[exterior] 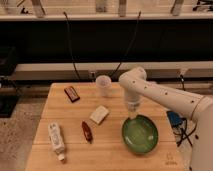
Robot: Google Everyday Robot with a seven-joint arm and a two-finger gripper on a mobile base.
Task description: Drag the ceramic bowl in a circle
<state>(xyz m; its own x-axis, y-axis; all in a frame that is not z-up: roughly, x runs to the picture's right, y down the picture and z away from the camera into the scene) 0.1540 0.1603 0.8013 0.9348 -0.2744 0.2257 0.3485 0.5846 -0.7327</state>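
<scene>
The ceramic bowl (140, 134) is wide, shallow and glossy green, lying on the right part of the wooden table (50, 160). My gripper (132, 114) hangs from the white arm straight down over the bowl's far left rim, at or just above it.
A translucent white cup (103, 85) stands at the back middle. A dark snack bar (72, 93) lies at the back left, a pale packet (99, 115) in the middle, a dark red item (87, 132) and a white bottle (56, 140) at the front left.
</scene>
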